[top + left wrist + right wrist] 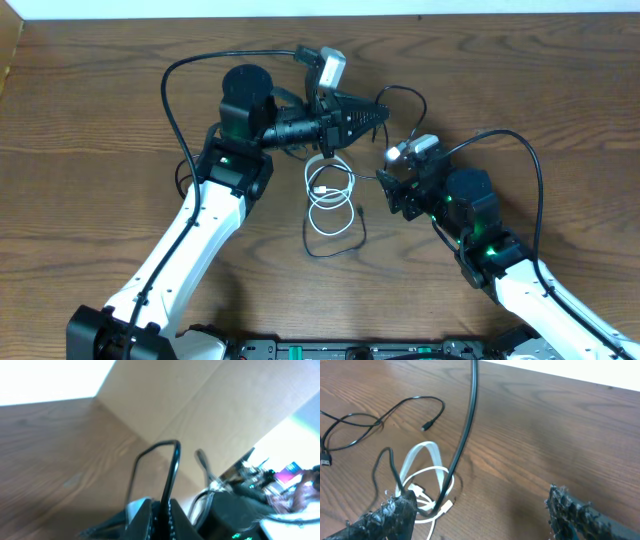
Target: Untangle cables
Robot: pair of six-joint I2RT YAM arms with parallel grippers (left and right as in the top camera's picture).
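Observation:
The white cable (330, 198) lies coiled in small loops on the wooden table (100, 120), just below the left gripper. My left gripper (383, 115) points right and is shut on the black cable (172, 470), which rises in a loop from between its jaws (161, 510). In the right wrist view the black cable (465, 435) runs steeply down in front of the white coil (420, 460). The black cable's lower end dangles in the air. My right gripper (392, 195) is open and empty just right of the coil, its fingers wide apart (480, 515).
A thin black strand with a small plug (426, 427) lies on the table beyond the white coil. Thick black robot wires (170, 90) arc over both arms. A wall or box panel (210, 405) stands at the far table edge.

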